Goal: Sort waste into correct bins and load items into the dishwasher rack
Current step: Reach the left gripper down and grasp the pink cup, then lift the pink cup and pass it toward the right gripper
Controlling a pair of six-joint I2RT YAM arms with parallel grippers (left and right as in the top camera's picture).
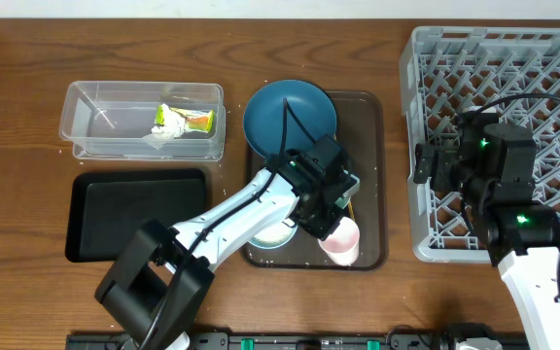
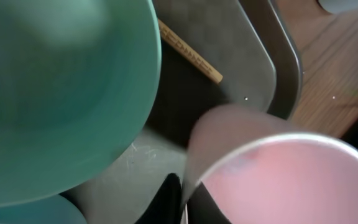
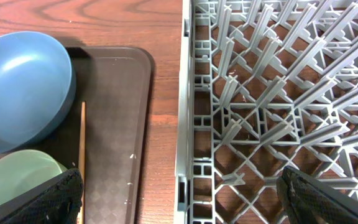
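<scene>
Left gripper [image 1: 327,222]: over the near-right part of the brown serving tray [image 1: 372,175], close to the counter's front edge. The lower right of my wrist view is filled by the cup, and I cannot tell whether my fingers are closed on it or only beside it.
Small white pink-lined cup [image 2: 291,180]: right at my left gripper, tilted, with its pink mouth showing from above and towards my wrist camera.
Right gripper [image 3: 179,182]: fingers wide apart, nothing between them, hanging over the left wall of the dishwasher rack [image 1: 436,58].
Dishwasher rack, position: right side of the counter, reaching towards the far-right corner. No item shows among its pegs.
Key relation: the rack lies towards the counter's right edge from the cup, past the serving tray's right rim and a strip of bare wood. My left arm is at the cup, and my right arm is nearer the rack.
Wooden stick [image 3: 81,155]: flat on the serving tray, long axis running far to near, beside the mint-green bowl [image 2: 55,93].
Dark-blue bowl [image 1: 290,117]: far end of the serving tray.
Snack wrapper [image 1: 188,119]: inside the clear tub [image 1: 76,126], towards the far-left corner.
Black tray [image 1: 134,214]: just in front of the tub.
Judged step: loading the cup into the rack.
</scene>
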